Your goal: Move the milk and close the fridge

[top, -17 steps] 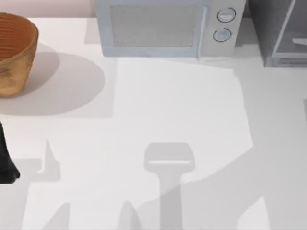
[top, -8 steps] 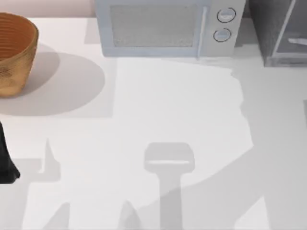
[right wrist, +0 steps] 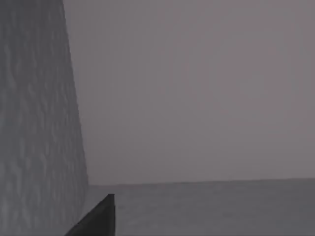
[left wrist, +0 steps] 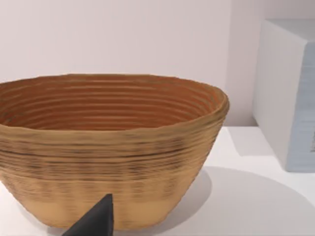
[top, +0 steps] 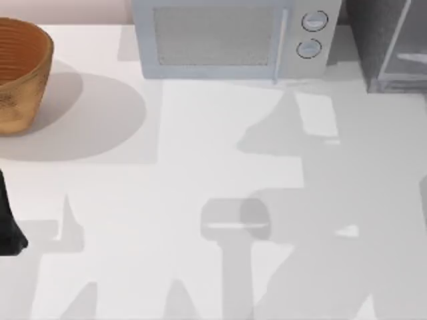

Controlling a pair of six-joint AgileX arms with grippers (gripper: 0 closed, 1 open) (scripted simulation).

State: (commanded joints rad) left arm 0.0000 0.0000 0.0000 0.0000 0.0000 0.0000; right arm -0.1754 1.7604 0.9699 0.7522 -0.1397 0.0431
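While fridge sits at bench's far right corner, my right end effector is nearer, beside its wall; grip state unclear.

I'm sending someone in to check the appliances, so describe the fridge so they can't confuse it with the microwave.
Start at the table's back edge, where the light blue-grey microwave with two round knobs stands. The fridge is the next box to its right, in the table's far right corner. It is dark grey and speckled, with a pale grey-framed glassy door panel and no knobs.
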